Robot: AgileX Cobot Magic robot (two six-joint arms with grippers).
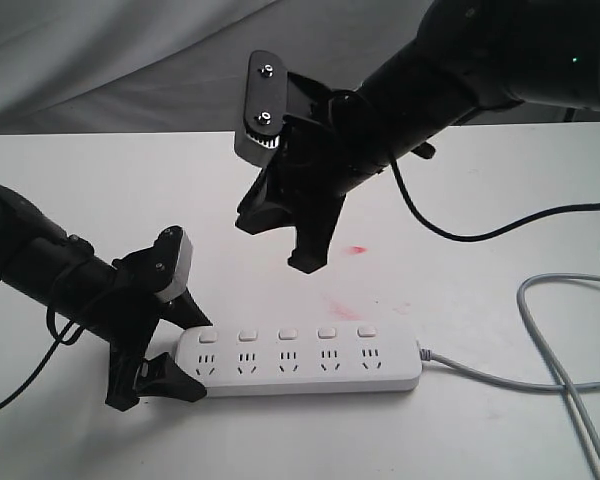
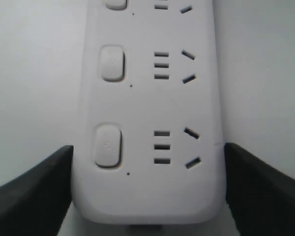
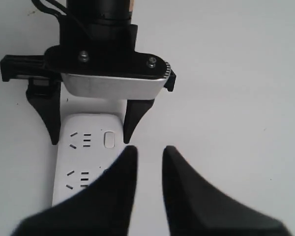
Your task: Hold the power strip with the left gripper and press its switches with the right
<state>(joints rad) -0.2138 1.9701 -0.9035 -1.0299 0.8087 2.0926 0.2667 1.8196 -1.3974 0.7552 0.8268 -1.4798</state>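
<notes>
White table [image 1: 100, 200] carries the power strip [image 1: 300, 362], which lies flat on it with the switches [image 1: 287, 334] facing up. You see its rounded end sitting between the fingers [image 2: 34, 196] of the left gripper [image 1: 188, 355]. Both fingers touch its long sides, so this grip is a wide one. Above the strip and clear of it hangs the right gripper [image 1: 278, 245], its fingers only a little apart, holding nothing.
</notes>
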